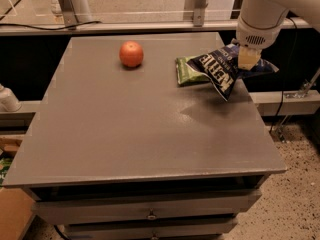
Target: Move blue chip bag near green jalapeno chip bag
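The blue chip bag (220, 71), dark navy with white block lettering, hangs crumpled just above the table's right side. My gripper (248, 60) comes down from the upper right and is shut on the bag's top right part. The green jalapeno chip bag (186, 70) lies flat on the table right beside it; the blue bag overlaps and hides its right end.
A round orange-red fruit (131, 54) sits at the back left of the grey table (125, 129). The table's right edge runs just under the gripper. A rail with metal posts (197, 4) stands behind the table. Drawers are below the front edge.
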`<state>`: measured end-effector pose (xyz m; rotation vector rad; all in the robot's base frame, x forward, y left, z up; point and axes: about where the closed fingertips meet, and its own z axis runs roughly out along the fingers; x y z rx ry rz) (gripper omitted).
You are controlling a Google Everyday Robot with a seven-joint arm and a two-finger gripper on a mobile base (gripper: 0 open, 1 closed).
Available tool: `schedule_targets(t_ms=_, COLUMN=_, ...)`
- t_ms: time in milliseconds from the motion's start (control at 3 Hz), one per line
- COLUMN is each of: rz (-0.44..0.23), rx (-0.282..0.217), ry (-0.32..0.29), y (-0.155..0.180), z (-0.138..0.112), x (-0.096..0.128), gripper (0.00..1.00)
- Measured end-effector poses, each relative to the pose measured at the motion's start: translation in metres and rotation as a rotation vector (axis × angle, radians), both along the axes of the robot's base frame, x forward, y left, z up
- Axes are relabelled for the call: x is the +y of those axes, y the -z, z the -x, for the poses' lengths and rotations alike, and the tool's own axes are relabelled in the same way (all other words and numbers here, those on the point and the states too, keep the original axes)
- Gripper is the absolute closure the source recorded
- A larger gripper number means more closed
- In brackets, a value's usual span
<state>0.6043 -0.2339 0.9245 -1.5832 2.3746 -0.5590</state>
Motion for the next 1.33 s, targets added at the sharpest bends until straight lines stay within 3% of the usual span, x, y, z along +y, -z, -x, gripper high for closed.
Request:
schedule_targets(t_ms=333, rz=0.005, rx=0.012, ry=-0.032, y=0.013, z=0.002, x=-0.001, gripper=1.00)
schedule_targets(t_ms=1333, rz=-0.045, rx=0.026, ry=-0.272, y=0.045, z=-0.017, x=0.031, gripper=1.00)
